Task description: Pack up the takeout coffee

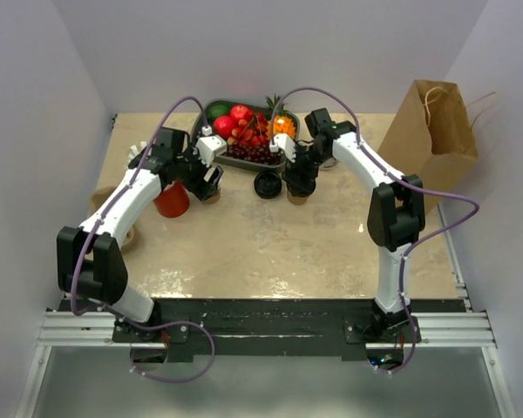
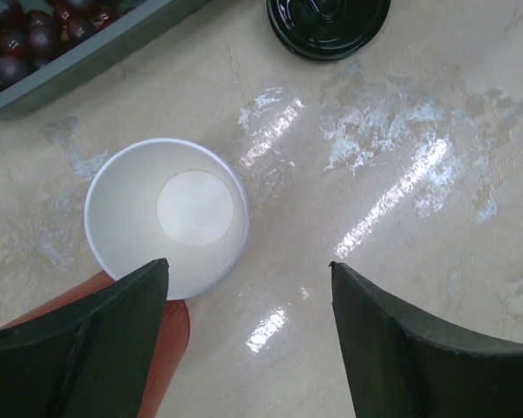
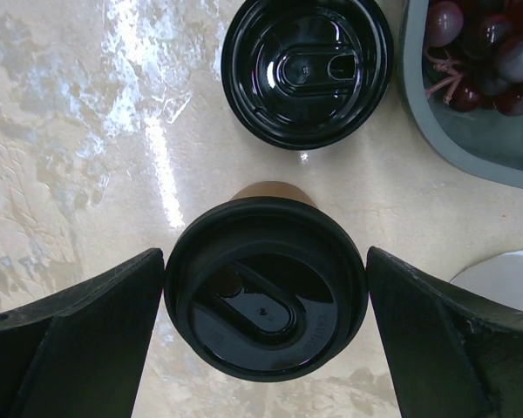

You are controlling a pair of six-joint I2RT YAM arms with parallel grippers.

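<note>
Right end effector (image 3: 263,254) is spread wide and straddles the coffee (image 3: 266,296). One finger (image 3: 70,340) stands on each side, with the tips level with the rim of the black lid. Contact between fingers and cup cannot be confirmed. The coffee stands upright on the counter (image 1: 270,244), centre far, just near the fruit tray (image 1: 211,116). In the top view it is mostly covered by the right end effector (image 1: 298,178); only its brown base (image 1: 297,198) shows.

A loose lid (image 3: 307,65) lies flat on the counter just left of the coffee, apart from it. The tray wall (image 3: 453,131) and the grapes (image 3: 479,52) are near this lid.

Left end effector (image 2: 249,261) is open and holds nothing; bare counter shows between its fingers. An uncovered cup (image 2: 166,218), white inside, stands upright beside one finger (image 2: 87,357), whose tip overlaps the cup rim in the wrist view. A red cup (image 2: 170,340) stands touching or just beside the uncovered cup, partly hidden by the same finger.

A paper bag (image 1: 436,131) stands upright at the far right corner, well apart from the coffee.
</note>
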